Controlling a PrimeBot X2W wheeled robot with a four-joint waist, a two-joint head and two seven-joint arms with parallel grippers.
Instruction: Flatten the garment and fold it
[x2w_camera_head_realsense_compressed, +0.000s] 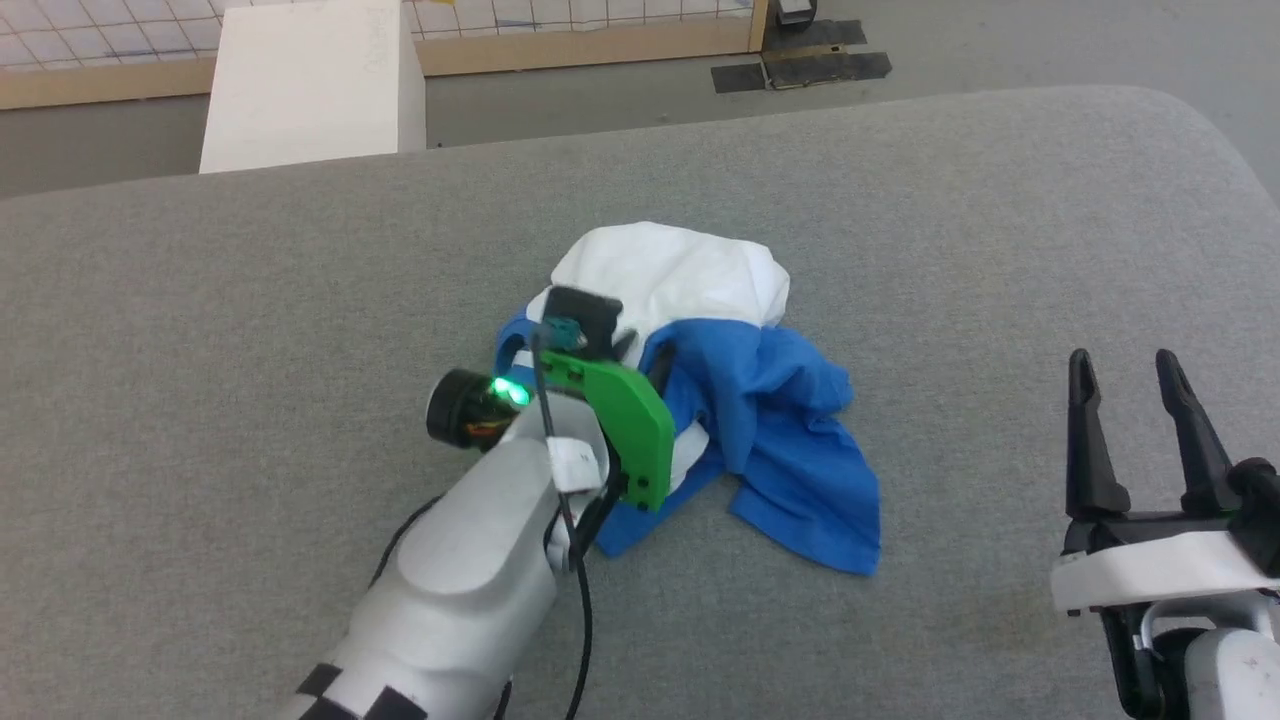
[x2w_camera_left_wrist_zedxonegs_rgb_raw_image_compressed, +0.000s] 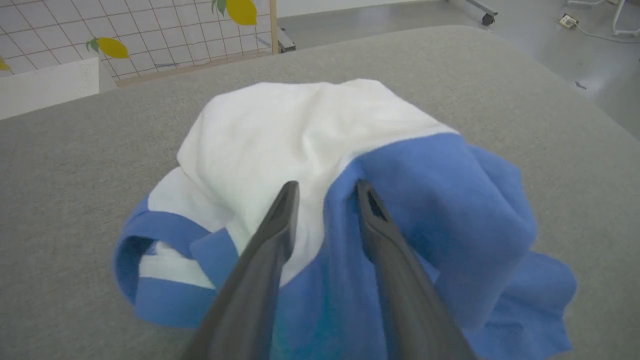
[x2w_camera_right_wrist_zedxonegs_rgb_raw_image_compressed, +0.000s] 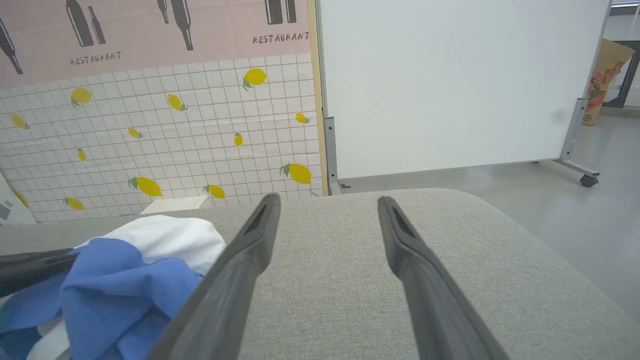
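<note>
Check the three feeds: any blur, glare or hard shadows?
Head view: even soft light, sharp, no hard shadows; green LED blooms slightly. Left wrist view: shirt a bit soft, left gripper blurs toward the bottom edge. Right wrist view: background sharp, right gripper soft near the lens.

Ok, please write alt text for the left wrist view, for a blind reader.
A crumpled white and blue shirt lies on a grey padded surface, with the left gripper over it, its two dark fingers parted. A lemon-patterned screen stands behind.

Grey upholstery (x2w_camera_head_realsense_compressed: 300, 300), lemon-print wall (x2w_camera_right_wrist_zedxonegs_rgb_raw_image_compressed: 175, 150), white partition (x2w_camera_right_wrist_zedxonegs_rgb_raw_image_compressed: 450, 85)
</note>
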